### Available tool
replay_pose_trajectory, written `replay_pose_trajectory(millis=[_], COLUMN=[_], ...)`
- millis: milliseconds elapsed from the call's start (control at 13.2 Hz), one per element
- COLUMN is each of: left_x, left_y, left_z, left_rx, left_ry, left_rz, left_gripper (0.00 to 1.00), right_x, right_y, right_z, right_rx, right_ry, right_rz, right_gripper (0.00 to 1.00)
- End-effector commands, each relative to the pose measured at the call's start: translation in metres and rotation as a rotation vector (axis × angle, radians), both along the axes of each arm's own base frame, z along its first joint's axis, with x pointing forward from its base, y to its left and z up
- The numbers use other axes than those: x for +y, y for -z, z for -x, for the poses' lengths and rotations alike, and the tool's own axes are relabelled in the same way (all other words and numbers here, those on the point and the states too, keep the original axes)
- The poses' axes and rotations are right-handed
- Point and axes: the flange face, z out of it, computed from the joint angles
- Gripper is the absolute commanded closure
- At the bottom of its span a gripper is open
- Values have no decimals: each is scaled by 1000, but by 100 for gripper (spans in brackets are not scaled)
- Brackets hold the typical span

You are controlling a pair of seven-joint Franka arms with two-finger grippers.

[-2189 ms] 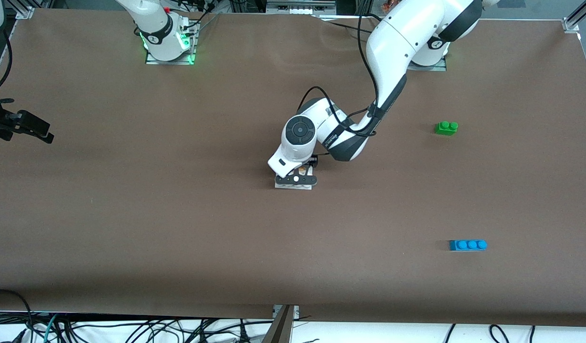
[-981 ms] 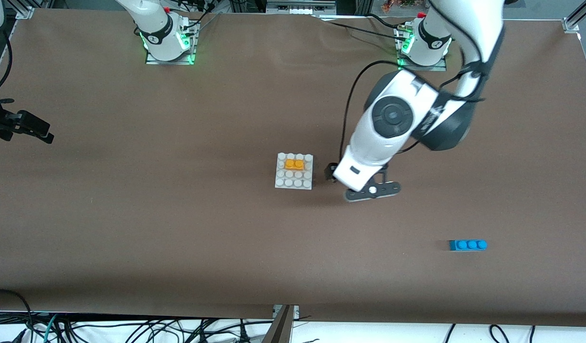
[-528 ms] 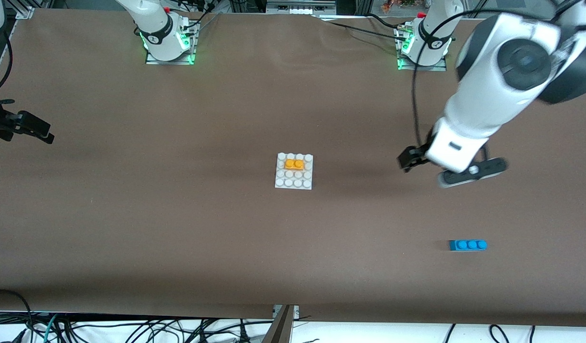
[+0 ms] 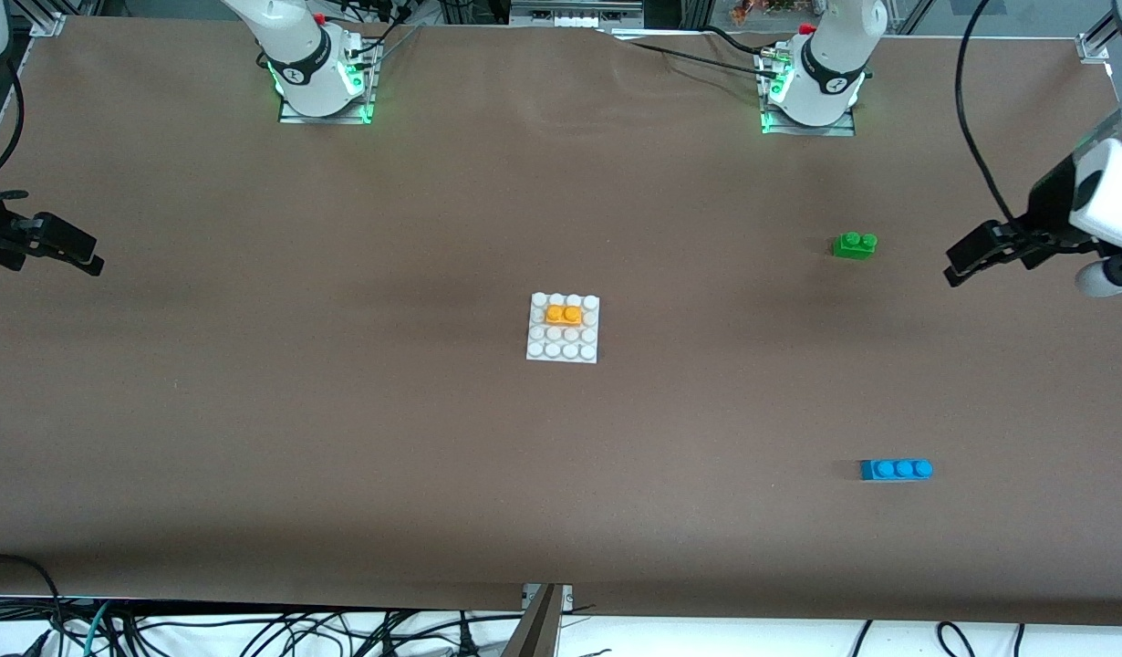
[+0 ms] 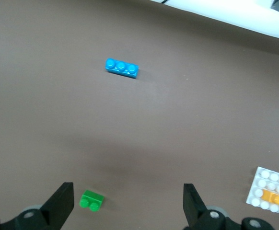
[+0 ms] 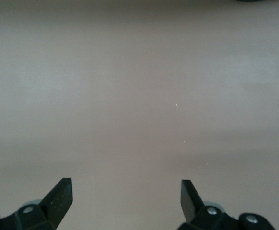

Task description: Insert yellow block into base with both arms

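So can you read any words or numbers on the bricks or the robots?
None can be read.
yellow block, base, green brick, blue brick: plain, no writing.
Small round marks on the collars above the two arm bases: too small to read.

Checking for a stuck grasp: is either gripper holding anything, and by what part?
Nothing held. Left gripper and right gripper both have fingers open and empty; the yellow block sits on the base.
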Motion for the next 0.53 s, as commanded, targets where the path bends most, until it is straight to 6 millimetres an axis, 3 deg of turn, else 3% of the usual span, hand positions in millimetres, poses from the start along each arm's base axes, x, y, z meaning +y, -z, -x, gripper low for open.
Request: replay_pose_trajectory(millis=[0, 453], left_x=[2, 3], left_y=[0, -3], left_z=[7, 6], left_rx=[9, 7], left_ry=[52, 172], left_rz=[8, 2], left_gripper=[0, 0], right_x=[-1, -1], right_y=[-4, -4], right_z=[-2, -2], right_rx=[-1, -1], right_ry=[1, 0], right_rz=[-1, -1], right_gripper=[0, 0])
